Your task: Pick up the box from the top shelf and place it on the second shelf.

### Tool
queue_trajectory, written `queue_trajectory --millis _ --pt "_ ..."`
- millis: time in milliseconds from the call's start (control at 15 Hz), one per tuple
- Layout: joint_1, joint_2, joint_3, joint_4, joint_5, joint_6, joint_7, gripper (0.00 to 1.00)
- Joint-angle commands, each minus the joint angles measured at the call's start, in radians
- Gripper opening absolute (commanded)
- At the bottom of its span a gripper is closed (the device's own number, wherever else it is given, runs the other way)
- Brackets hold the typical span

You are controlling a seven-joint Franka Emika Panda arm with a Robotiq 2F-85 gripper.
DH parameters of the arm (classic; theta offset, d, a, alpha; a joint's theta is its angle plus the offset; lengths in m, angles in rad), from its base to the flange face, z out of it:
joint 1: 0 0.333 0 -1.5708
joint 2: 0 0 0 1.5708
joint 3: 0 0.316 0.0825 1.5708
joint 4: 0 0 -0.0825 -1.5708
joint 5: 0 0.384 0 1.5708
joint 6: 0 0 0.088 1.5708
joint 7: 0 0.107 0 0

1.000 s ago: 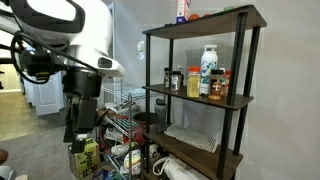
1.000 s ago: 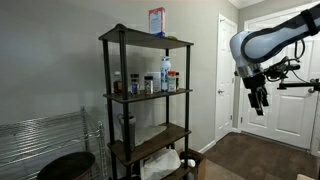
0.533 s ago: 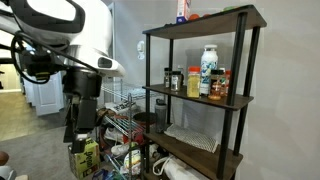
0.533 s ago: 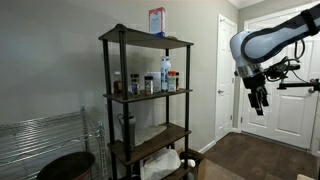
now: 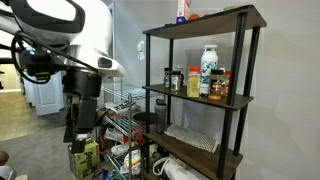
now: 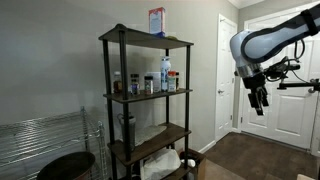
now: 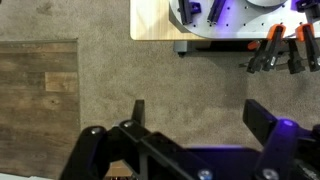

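Note:
The box (image 6: pixel 157 21), blue and white with red marks, stands upright on the top shelf (image 6: pixel 150 40) of the black-framed unit. In an exterior view only its lower part (image 5: pixel 182 12) shows at the frame's top edge, on the top shelf (image 5: pixel 205 21). The second shelf (image 6: pixel 150 96) (image 5: pixel 200 97) carries spice jars and a tall white bottle (image 5: pixel 208 70). My gripper (image 6: pixel 258 98) hangs open and empty in the air, well away from the unit; it also shows in an exterior view (image 5: pixel 72 128). In the wrist view the open jaws (image 7: pixel 195 118) point down at grey carpet.
A third shelf with a white mat (image 5: pixel 190 138) lies below. A yellow-green box (image 5: pixel 86 157) and clutter sit on the floor beside a wire rack (image 5: pixel 120 110). White doors (image 6: pixel 285 80) stand behind the arm. A wooden base with clamps (image 7: pixel 230 25) shows in the wrist view.

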Motion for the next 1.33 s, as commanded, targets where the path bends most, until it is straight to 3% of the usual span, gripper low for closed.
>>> queue_trajectory --millis 0,600,1000,1267 --pt "0.011 0.0 -0.008 0.002 -0.004 -0.004 0.005 1.0" --pt "0.026 0.024 -0.004 0.026 0.013 0.019 0.012 1.0" --pt "0.076 0.123 0.005 0.229 0.06 0.096 0.026 1.0" --pt "0.085 0.158 -0.004 0.333 0.149 0.189 0.052 1.0"
